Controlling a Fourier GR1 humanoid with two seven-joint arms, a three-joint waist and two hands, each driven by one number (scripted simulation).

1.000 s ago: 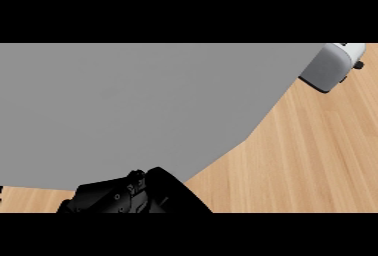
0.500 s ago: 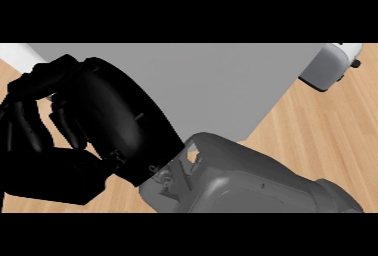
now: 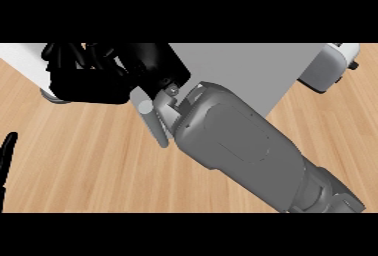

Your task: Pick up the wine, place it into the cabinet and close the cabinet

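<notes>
My right forearm (image 3: 244,150) crosses the view from the lower right up to the upper left. Its black hand (image 3: 111,70) lies over the left edge of a flat grey panel (image 3: 236,65), which may be the cabinet or its door. The hand hides whatever lies under it. No wine bottle shows anywhere. A short pale grey rod (image 3: 156,125) sticks down beside the wrist; I cannot tell whether it belongs to the arm or the panel. At the left edge a thin black sliver (image 3: 7,160) is probably part of my left hand.
A white and grey appliance (image 3: 331,65) stands at the upper right, beside the grey panel. Light wood surface (image 3: 88,170) fills the lower left and the right side.
The right arm rose from the bottom edge and swept up and left across the grey panel. The panel moved too: wood now shows at the left and less of the panel is visible.
</notes>
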